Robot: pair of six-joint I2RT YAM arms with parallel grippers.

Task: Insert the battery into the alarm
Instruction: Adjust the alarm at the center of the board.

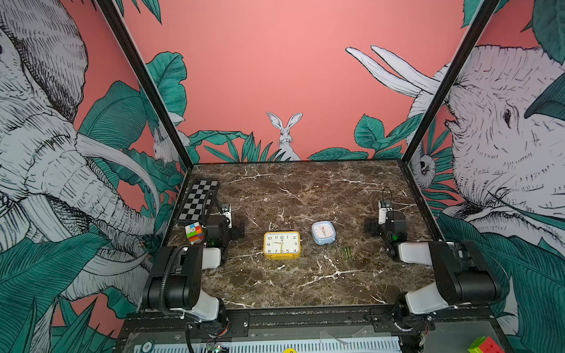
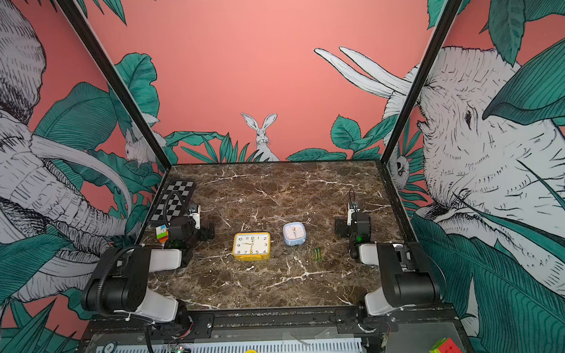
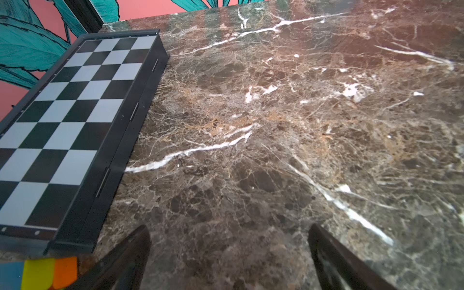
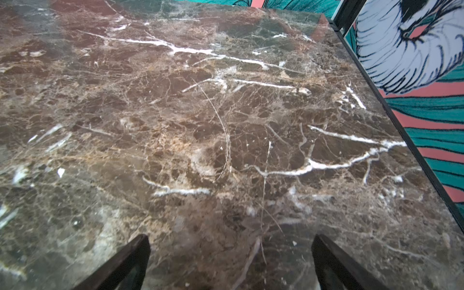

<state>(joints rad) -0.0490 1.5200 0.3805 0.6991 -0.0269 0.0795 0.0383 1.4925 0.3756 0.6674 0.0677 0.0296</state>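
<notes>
**Battery untouched, both arms parked with fingers spread**

In both top views, the slim dark-green battery (image 1: pixel 348 253) lies flat on the brown white-veined marble table (image 1: pixel 307 189). It is near the small pale-blue rounded alarm clock (image 1: pixel 323 232) and to the right of the yellow square alarm clock (image 1: pixel 281 245), touching neither. Which clock you are meant to load cannot be told. The right gripper (image 1: pixel 371 227) is the closer one, so the pick-up looks like its job. Bring it straight down, set the jaws across the barrel rather than its ends, and close low, because a round cell is likely to roll. Both clocks lie face up, so no battery slot shows. You will probably have to turn one over with the left gripper (image 1: pixel 236 230). The battery looks like two thin cells side by side, though it is too small to be sure.

In the left wrist view, the black fingers (image 3: pixel 130 256) are released and hold nothing over bare marble. A black-and-white folded chessboard (image 3: pixel 62 125) lies alongside, with a multicoloured puzzle cube (image 3: pixel 40 273) at its corner.

In the right wrist view, the fingers (image 4: pixel 336 266) are likewise spread and empty. Only marble shows here, with no battery in view.
</notes>
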